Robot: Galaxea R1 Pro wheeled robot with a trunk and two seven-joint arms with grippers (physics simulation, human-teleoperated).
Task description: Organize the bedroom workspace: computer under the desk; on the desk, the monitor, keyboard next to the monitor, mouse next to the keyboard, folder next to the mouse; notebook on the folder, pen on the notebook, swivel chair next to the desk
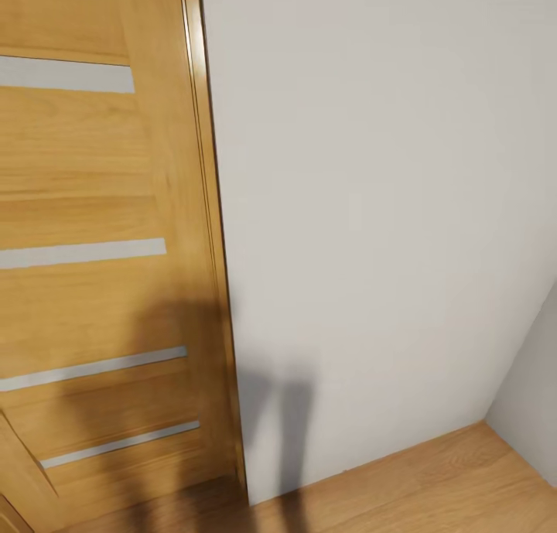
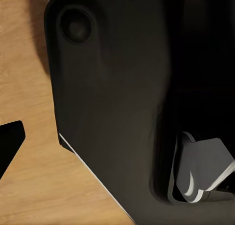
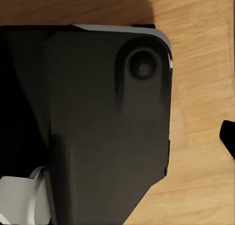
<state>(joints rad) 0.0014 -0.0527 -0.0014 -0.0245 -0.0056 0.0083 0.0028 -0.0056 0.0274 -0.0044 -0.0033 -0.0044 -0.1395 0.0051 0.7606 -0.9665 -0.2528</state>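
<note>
Where wooden floor (image 1: 433, 486) meets white wall (image 1: 371, 208), a wooden door (image 1: 100, 285) stands.

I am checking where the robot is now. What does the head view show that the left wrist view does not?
Head view alone: a wooden door with pale horizontal strips, a plain white wall and a dark shadow low on both. Left wrist view alone: a dark robot body part close up, with a grey piece near it. Both: light wooden floor.
</note>
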